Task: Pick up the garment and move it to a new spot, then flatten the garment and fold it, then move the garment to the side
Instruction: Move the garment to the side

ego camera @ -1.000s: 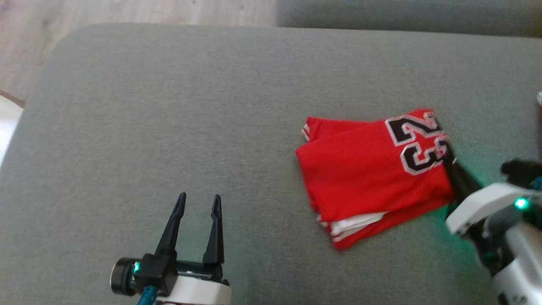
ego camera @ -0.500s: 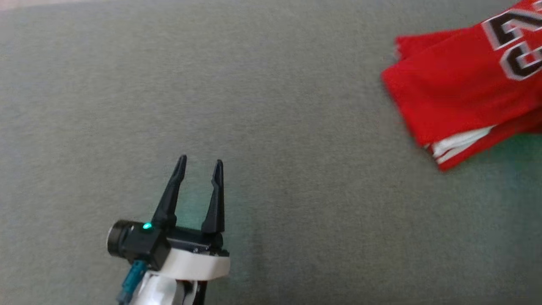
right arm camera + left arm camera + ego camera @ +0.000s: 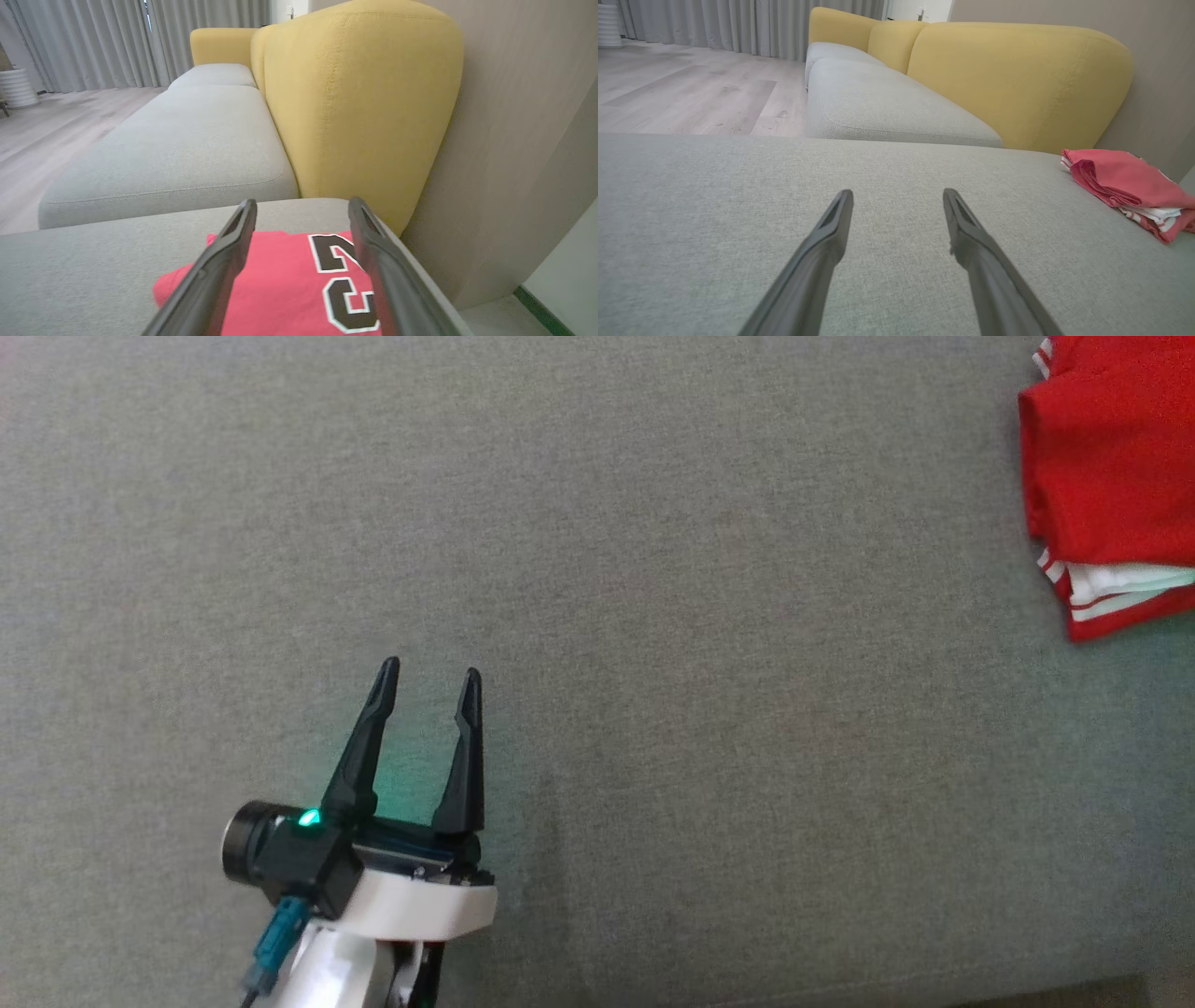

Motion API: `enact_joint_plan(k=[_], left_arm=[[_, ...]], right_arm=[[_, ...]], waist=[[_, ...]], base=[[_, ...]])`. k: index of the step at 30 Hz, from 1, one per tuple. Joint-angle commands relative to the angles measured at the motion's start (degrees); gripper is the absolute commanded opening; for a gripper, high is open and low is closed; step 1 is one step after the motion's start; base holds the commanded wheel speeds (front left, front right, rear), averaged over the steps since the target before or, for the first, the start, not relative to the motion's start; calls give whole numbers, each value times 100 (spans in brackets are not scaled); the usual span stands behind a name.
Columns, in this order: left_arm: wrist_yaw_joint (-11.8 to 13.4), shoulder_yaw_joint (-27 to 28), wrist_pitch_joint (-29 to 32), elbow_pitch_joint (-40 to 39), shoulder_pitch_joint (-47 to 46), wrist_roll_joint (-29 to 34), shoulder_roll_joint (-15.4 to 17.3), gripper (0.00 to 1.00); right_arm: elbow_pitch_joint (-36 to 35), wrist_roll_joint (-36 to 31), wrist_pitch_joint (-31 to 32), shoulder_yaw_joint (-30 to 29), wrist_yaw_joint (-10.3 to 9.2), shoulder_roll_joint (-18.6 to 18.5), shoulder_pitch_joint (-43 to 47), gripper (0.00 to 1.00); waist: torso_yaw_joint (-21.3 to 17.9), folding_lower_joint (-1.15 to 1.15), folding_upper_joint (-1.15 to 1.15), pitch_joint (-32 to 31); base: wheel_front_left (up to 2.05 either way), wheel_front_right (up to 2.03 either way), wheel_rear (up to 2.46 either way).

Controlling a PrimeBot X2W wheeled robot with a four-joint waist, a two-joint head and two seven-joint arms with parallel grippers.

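Observation:
The garment (image 3: 1111, 476) is a red jersey with white trim, folded into a flat stack at the far right of the grey cushion (image 3: 653, 569). In the left wrist view the garment (image 3: 1125, 182) lies off to the right. My left gripper (image 3: 428, 674) stands open over bare cushion at the lower left, nothing between its fingers. The right wrist view looks down on the garment (image 3: 280, 284), black number up, with my right gripper (image 3: 302, 205) open just above it and holding nothing.
Yellow backrests (image 3: 1017, 79) rise behind the cushion, and a second grey seat (image 3: 878, 102) runs on beyond it. A beige wall (image 3: 523, 140) stands close by the garment's end. Wood floor (image 3: 682, 93) lies past the cushion's far edge.
The head camera has swung, so the garment now sits at the picture's right edge. My right gripper, shut at the garment's edge a second ago, now stands open above it.

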Motion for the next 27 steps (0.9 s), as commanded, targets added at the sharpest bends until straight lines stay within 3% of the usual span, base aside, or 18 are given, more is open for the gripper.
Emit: enact_joint_plan(k=[1,15,21,27], left_arm=[[-6,196,-54,-144,-157,75,-20,100],[317,270,-54,148,224,-482,-20,100],[507,337,-54,154,523,-513,-20,100],[615,460,-54,2,849,-317,-20,100]], right_arm=[[-307,-111,-158,110,-4,53,261,100],[-799,-1069,-1383,1335,-4,1811,1692,100],[-1442,-1329,-1429,1284,-4,2240,2395,100],[-1639,-1540,-1431,1323,-4,2382,3084,100]], waist=[[41,-1,0,-81],[574,-1,0,-1127],[813,-1,0,-1684],[926,-1,0,-2041]], base=[[0,0,0],[0,0,0],[0,0,0],[0,0,0]])
